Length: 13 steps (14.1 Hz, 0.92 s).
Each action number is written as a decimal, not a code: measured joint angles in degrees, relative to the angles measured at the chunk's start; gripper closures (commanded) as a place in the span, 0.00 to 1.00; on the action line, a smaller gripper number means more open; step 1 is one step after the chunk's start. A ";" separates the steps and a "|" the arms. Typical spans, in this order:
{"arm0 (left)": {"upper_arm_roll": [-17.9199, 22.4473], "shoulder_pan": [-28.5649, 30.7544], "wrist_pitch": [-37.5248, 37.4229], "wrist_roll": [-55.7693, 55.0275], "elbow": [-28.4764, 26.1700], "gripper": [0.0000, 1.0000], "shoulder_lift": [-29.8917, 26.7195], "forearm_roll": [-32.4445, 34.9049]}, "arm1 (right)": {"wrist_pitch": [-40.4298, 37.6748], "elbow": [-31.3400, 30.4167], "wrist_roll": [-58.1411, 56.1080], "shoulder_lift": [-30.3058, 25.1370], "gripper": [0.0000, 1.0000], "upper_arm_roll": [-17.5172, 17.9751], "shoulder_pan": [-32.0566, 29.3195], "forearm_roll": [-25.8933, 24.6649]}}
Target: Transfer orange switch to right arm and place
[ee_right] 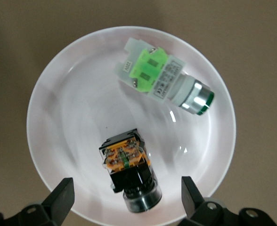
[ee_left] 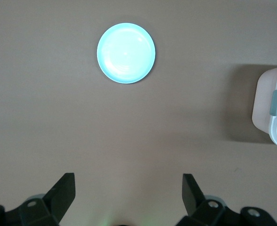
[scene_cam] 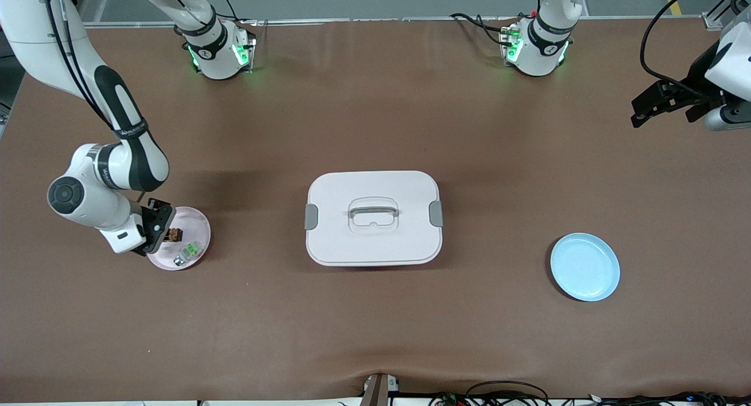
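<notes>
The orange switch point(scene_cam: 174, 235) point(ee_right: 126, 162), a small black block with an orange centre, lies on its side on a pink plate point(scene_cam: 195, 219) point(ee_right: 72, 117) toward the right arm's end of the table. My right gripper point(scene_cam: 163, 232) point(ee_right: 126, 193) hangs open just over the plate. Its two fingers stand wide on either side of the switch without touching it. Over the left arm's end of the table my left gripper point(scene_cam: 642, 110) point(ee_left: 128, 188) waits in the air, open with nothing between its fingers.
A green-and-clear component with a silver end point(scene_cam: 189, 251) point(ee_right: 164, 80) shares the pink plate. A white lidded box with a grey handle point(scene_cam: 373, 218) point(ee_left: 275, 106) stands mid-table. A light blue plate point(scene_cam: 585, 267) point(ee_left: 126, 53) lies bare toward the left arm's end.
</notes>
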 measured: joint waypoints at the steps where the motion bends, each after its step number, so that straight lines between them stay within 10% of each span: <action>1: -0.02 -0.04 0.02 0.00 0.00 0.00 0.00 0.00 | -1.25 0.22 2.74 -0.93 0.00 0.04 0.02 0.00; 13: 0.02 -0.01 0.07 0.75 1.09 0.00 -0.01 0.00 | -25.79 16.71 18.34 -4.72 0.00 0.33 0.19 0.00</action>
